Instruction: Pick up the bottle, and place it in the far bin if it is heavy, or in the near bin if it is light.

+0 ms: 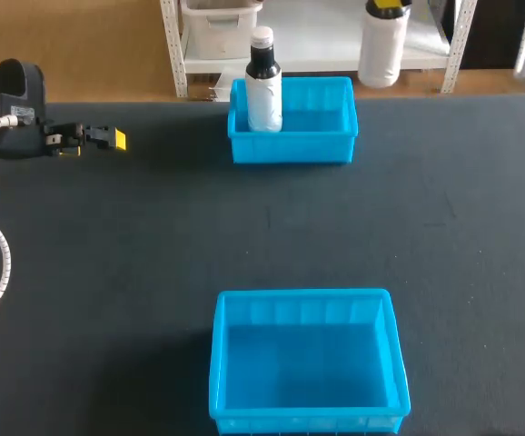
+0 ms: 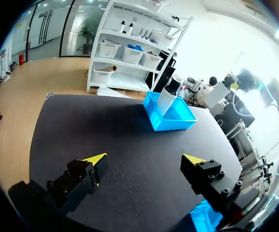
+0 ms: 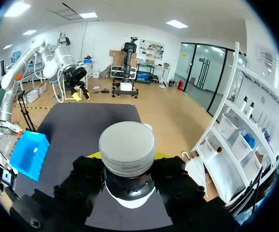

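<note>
Bottle, stiff, smooth, weight unreadable by eye, seems pinched at its neck by our right fingers; left fingers at ten o'clock gape empty.

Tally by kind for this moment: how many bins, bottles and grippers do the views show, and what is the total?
Blue bins: 2, the far bin and the near bin.
Bottles: 2, the standing bottle in the far bin and the held bottle between the right gripper's fingers.
Grippers: 2, the left gripper, open, and the right gripper.
Total: 6.
</note>
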